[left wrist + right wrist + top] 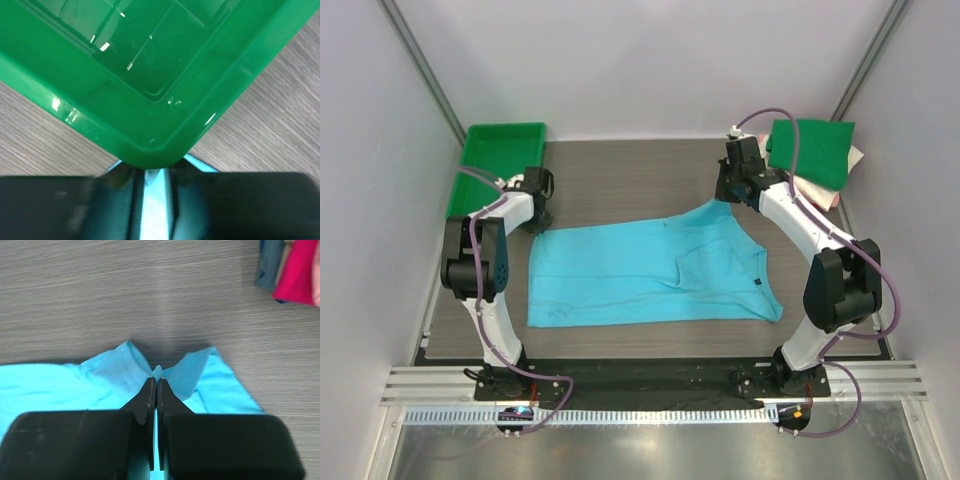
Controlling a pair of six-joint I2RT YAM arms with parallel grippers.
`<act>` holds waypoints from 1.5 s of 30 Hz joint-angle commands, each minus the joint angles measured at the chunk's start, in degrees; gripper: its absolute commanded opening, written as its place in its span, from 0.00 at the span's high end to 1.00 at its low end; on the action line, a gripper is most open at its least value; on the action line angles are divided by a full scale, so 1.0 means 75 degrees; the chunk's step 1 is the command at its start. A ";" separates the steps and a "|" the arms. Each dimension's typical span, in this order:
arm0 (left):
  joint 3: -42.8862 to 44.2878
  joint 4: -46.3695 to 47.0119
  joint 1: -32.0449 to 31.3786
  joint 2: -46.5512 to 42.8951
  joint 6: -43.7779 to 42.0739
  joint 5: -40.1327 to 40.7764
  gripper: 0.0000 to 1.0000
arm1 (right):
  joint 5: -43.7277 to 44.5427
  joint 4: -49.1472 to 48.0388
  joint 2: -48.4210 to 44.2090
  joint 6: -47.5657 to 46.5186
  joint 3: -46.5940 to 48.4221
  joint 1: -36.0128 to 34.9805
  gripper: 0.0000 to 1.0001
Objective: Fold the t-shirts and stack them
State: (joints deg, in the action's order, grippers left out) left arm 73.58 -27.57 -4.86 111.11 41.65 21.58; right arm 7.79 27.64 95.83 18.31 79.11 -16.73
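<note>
Right hand (156,382) pinched shut on turquoise t-shirt (50,385) edge, left hand (152,176) clamping its corner beside green tray (150,75)

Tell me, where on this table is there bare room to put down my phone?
The widest bare patch is the wooden tabletop at the far edge, between the rigid green plastic tray and the stack of folded shirts, beyond the spread turquoise t-shirt. Both far corners are crowded.

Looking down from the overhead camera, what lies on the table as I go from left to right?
the green tray → the turquoise t-shirt, spread out → the stack of folded shirts, a green one on top
</note>
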 commanded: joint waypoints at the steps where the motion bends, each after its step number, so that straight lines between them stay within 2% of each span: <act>1: -0.0014 0.0056 -0.0008 0.0115 -0.0092 -0.0205 0.85 | -0.0042 -0.0135 -0.0110 -0.0074 0.0104 0.0343 0.99; 2: -0.0026 0.0020 -0.0043 0.0034 -0.0057 -0.0218 0.92 | -0.0136 -0.0123 -0.0086 -0.0074 0.0127 0.0391 0.99; 5: 0.0009 -0.0213 -0.0113 -0.0119 0.0095 -0.0358 1.00 | -0.0347 -0.0076 0.0031 -0.0097 0.0315 0.0438 0.99; 11: -0.0131 -0.0777 -0.0207 -0.0962 0.0166 -0.0300 1.00 | -0.0559 -0.0017 -0.0705 0.0067 -0.0141 0.0438 0.99; 24: -0.1453 -0.1070 -0.0219 -0.3001 0.0201 -0.0206 1.00 | -0.0746 -0.0017 -0.2628 0.0418 -0.2578 0.0403 0.99; 33: -0.2625 -0.1081 -0.0219 -0.4336 0.0318 -0.0171 1.00 | 0.0413 0.0276 -0.4420 0.1613 -0.4183 0.0379 0.99; 39: -0.3328 -0.1163 -0.0289 -0.4947 0.0470 -0.0311 0.97 | 0.0426 0.0334 -0.5581 0.2375 -0.5274 0.0368 0.99; 42: -0.3622 -0.1595 -0.0289 -0.5438 0.0739 -0.0428 0.82 | 0.0659 0.0615 -0.5886 0.2761 -0.5626 0.0379 0.99; 43: -0.3681 -0.1736 -0.0289 -0.5822 0.0798 -0.0463 0.60 | 0.0881 0.0720 -0.5945 0.2844 -0.5661 0.0379 0.99; 44: -0.3752 -0.1923 -0.0289 -0.6116 0.0903 -0.0475 0.50 | 0.1011 0.1023 -0.6015 0.3076 -0.5685 0.0379 0.78; 45: -0.3891 -0.2006 -0.0289 -0.6409 0.0962 -0.0336 0.36 | 0.1116 0.1153 -0.6132 0.3172 -0.5673 0.0379 0.63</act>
State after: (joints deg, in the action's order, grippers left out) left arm 45.54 -38.98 -6.90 69.45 45.93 18.06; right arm 11.16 33.15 52.14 37.15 36.67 -13.72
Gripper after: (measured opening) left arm 0.529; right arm 0.221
